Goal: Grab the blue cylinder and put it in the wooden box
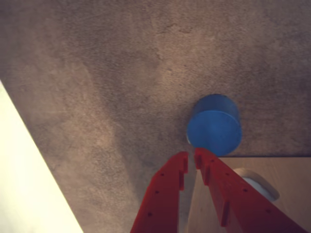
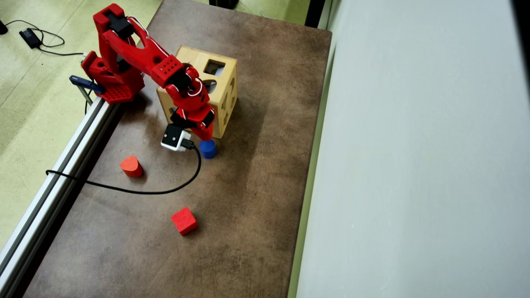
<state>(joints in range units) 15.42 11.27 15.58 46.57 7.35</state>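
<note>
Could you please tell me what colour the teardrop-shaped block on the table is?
The teardrop-shaped block is red, clearest in the overhead view.

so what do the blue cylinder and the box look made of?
Blue cylinder: solid, matte, even blue coat, likely painted wood, though plastic can't be ruled out. Wooden box: light, unpainted wood or plywood, pale tan faces with cut-out holes, smooth, low sheen.

Red plastic arm (image 2: 136, 54) with screw-holed red fingers (image 1: 165, 194), white camera block (image 2: 174, 138), black cable (image 2: 165, 191).
</note>
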